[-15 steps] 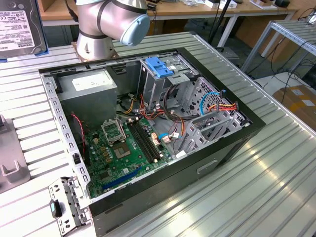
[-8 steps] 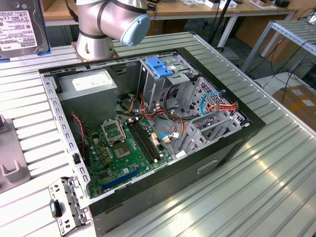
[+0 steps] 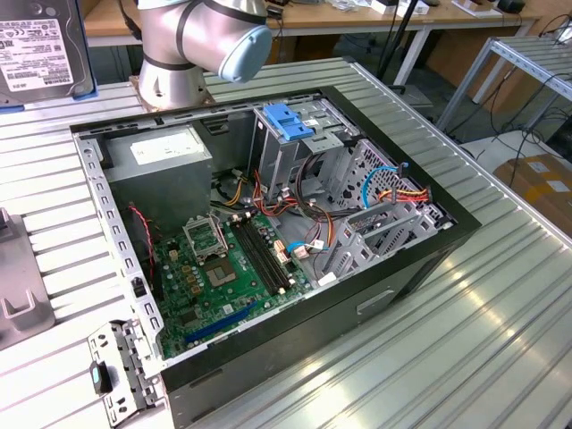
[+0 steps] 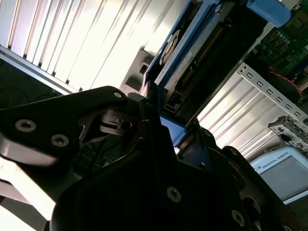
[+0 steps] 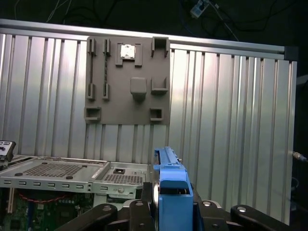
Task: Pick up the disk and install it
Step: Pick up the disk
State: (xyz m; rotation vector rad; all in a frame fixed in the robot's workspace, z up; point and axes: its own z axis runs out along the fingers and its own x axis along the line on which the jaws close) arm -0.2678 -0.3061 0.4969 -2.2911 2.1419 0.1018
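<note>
1. Claw state. My claw [image 5: 171, 208] is clenched on the disk [image 5: 172, 185]. In the first wrist view the black fingers [image 5: 137, 211] press on both sides of the blue carrier. The disk stands edge-on between them.

2. Disk position. In the second wrist view the disk [image 4: 192, 53] runs out from the claw [image 4: 166, 130] along its length, with the carrier rail along one long edge. In the exterior view it [image 3: 40, 49] shows at the upper corner on the exterior view's left, label face to the camera, well apart from the case opening. My arm [image 3: 206, 36] stands beside it.

3. Case edge. In the first wrist view, to the left of the claw, lies the perforated metal rim of the case [image 5: 57, 175], with the board [image 5: 33, 211] under it.

4. Case interior, exterior view. The case [image 3: 420, 259] lies open-side up. The board [image 3: 223, 268] covers the floor. The cage [image 3: 308, 156] stands at the far side with the blue latch [image 3: 288, 121] on top. Loose cables [image 3: 313, 223] run between the cage and the board.

5. Room beyond. The ribbed table [image 5: 231, 106] shows bare surface past the case rim. A grey plate [image 5: 127, 82] lies flat on it, near the far edge.
</note>
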